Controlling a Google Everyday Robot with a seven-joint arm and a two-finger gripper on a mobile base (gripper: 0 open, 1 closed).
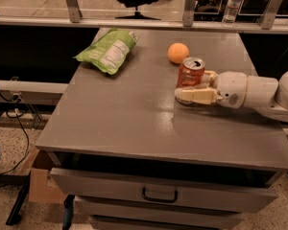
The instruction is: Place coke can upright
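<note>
The red coke can [190, 74] stands upright on the grey table [125, 119], right of centre, with its silver top and pull tab facing up. My gripper [189, 86] reaches in from the right and is opening around the can's lower part. The near finger [196, 96] lies along the can's front, low over the table. The far finger [209, 75] shows behind the can. The white arm [259, 92] stretches off to the right edge.
A round orange fruit [178, 52] lies just behind the can. A green chip bag [109, 50] lies at the back left. A water bottle [233, 4] stands on the ledge behind. Drawers [159, 194] sit under the front edge.
</note>
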